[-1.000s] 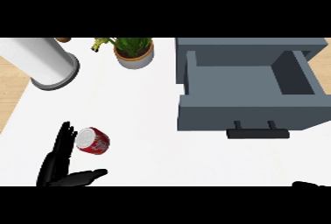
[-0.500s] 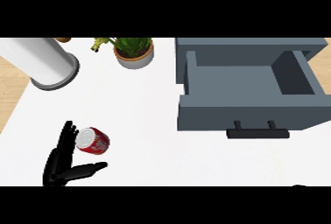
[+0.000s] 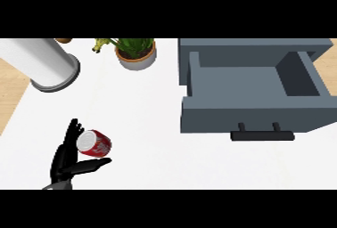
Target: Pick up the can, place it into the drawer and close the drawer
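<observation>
**A:** Where is the can (image 3: 94,143) right now?

**B:** Low on the left of the white counter (image 3: 151,116), standing upright, its pale top facing up. It sits well apart from the drawer (image 3: 253,95), which stands pulled out at the right with its handle (image 3: 262,135) toward the robot.

**A:** And the left hand (image 3: 66,153)?

**B:** It is spread wide. The straight fingers run up along the can's left side, touching it or just beside it, I cannot tell which. The thumb points right just below the can. Nothing is curled round the can, so I would not call it held.

**A:** Why come at it that way?

**B:** My guess is that the hand is bracketing the can from the outer side, so that closing presses it between fingers and thumb rather than knocking it away. A standing can may tip over.

**A:** The right hand?

**B:** It does not show at all.

**A:** Anything in the way?

**B:** A potted plant (image 3: 135,51) and a white cylinder (image 3: 39,62) stand at the back, clear of a straight path to the drawer.
</observation>
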